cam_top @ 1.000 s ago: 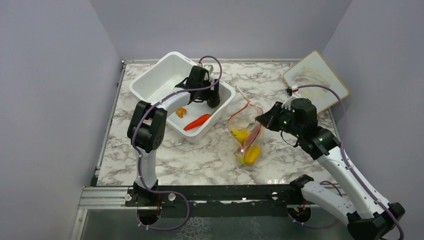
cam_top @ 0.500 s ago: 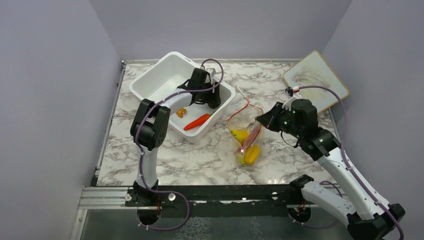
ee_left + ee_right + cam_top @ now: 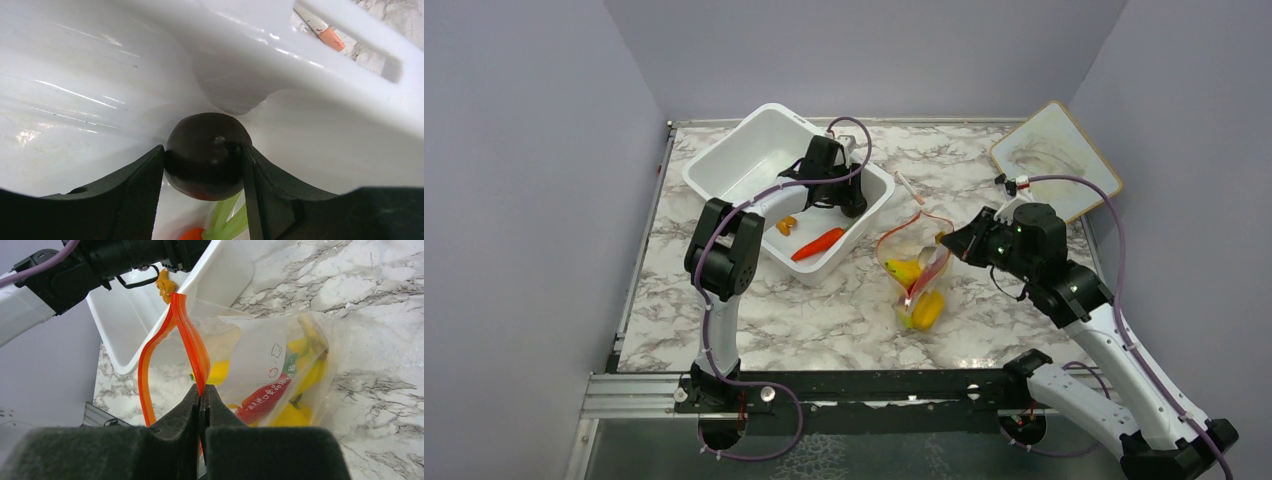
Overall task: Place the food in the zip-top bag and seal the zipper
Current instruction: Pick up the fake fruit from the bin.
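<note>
In the left wrist view the dark brown round fruit lies in the white tub's corner, and my left gripper is shut on it, with both fingers against its sides. An orange carrot with a green top lies just below it. From above, the left gripper is down inside the tub. My right gripper is shut on the red-orange zipper and holds the zip-top bag open. The bag holds yellow food and a red chili.
The carrot and small orange bits lie on the tub floor. A white-and-red pen-like stick lies between tub and bag. A wood-framed whiteboard leans at the back right. Purple walls close in three sides.
The left gripper's jaws have closed in onto the dark fruit. The right gripper has shifted slightly right with the bag's rim.
</note>
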### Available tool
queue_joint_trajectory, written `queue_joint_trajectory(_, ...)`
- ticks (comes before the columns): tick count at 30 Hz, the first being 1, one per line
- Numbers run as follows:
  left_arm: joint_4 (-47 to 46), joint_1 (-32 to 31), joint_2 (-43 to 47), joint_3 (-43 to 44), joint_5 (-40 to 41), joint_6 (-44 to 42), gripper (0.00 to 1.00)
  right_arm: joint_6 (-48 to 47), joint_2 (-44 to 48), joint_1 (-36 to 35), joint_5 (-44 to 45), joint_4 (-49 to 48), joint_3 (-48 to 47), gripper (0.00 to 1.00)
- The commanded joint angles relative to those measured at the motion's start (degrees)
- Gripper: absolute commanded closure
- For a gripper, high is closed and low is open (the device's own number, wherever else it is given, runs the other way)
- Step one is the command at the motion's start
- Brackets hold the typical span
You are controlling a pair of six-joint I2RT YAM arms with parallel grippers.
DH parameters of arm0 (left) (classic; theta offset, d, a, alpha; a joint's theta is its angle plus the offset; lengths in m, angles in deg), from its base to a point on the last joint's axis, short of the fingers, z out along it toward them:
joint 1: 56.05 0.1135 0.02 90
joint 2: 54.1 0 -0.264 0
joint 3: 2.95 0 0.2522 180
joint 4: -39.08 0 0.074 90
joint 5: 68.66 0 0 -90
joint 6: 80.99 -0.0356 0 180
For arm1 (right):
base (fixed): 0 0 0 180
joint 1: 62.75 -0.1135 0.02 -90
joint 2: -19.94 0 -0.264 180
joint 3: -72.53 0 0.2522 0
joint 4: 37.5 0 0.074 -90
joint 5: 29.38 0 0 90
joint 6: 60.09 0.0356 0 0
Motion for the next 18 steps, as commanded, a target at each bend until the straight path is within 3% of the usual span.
queue_joint_trajectory(1, 2.7, 0.1, 2.7, 1.0, 2.7, -2.0, 0.53, 0.8, 1.7, 0.1, 0.5, 0.0, 0.4, 0.99)
queue_joint_trajectory(18, 4.2, 0.1, 8.9, -1.1, 10.9, -2.7, 0.60, 1.9, 1.7, 0.1, -0.9, 0.6, 0.2, 0.99)
